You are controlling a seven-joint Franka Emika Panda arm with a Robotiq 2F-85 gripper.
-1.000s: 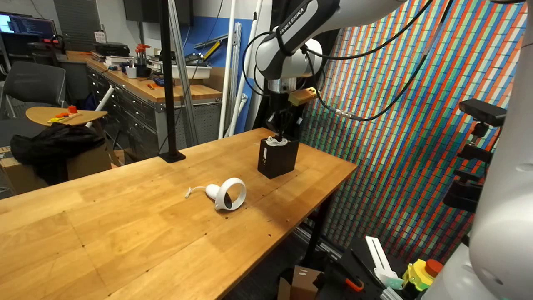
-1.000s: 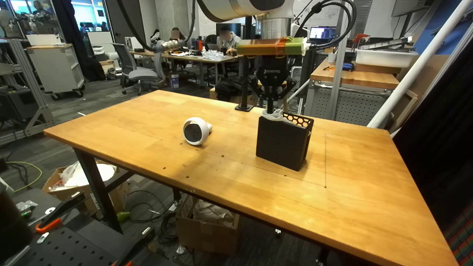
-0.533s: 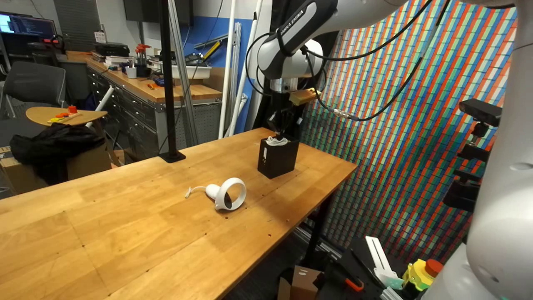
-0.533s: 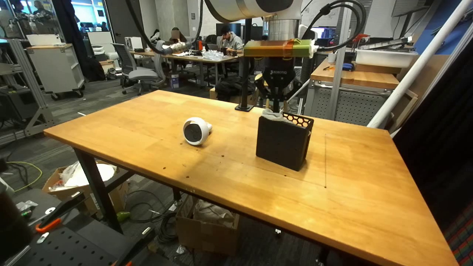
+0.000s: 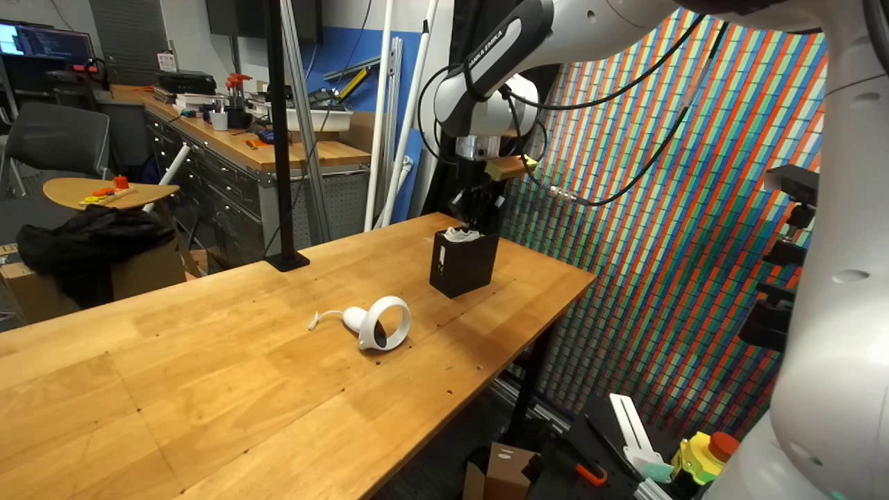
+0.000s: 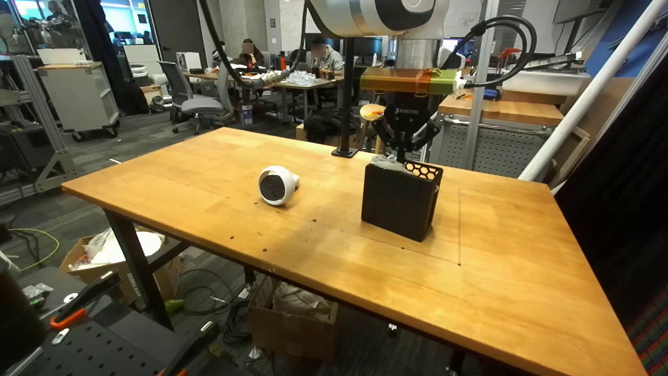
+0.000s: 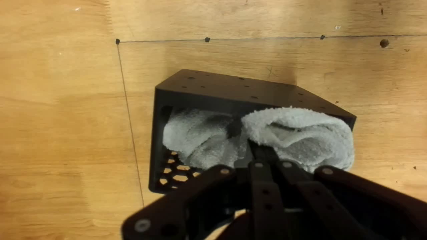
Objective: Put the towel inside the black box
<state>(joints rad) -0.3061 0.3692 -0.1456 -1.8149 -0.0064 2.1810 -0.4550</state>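
Note:
The black box (image 6: 397,203) stands upright on the table, also seen in an exterior view (image 5: 462,267) and in the wrist view (image 7: 233,87). The light grey towel (image 7: 317,143) lies bunched in its open top, one lump inside and one folded lump bulging at the rim. The towel's top shows in both exterior views (image 6: 387,163) (image 5: 460,235). My gripper (image 7: 262,150) points down over the box with its fingers together, against the side of the bulging lump. In an exterior view the fingertips (image 6: 401,155) reach the box opening; their very ends are hidden.
The wooden table (image 6: 313,235) carries a white ring-shaped controller (image 6: 277,185) with a strap, also seen in an exterior view (image 5: 385,325). A black post (image 5: 281,173) rises at the table's edge. The box has a honeycomb wall (image 7: 178,173).
The shut gripper has moved along the box top, to the right in an exterior view, first rising slightly and then lowering. The towel's top sits a little lower; the box has not moved.

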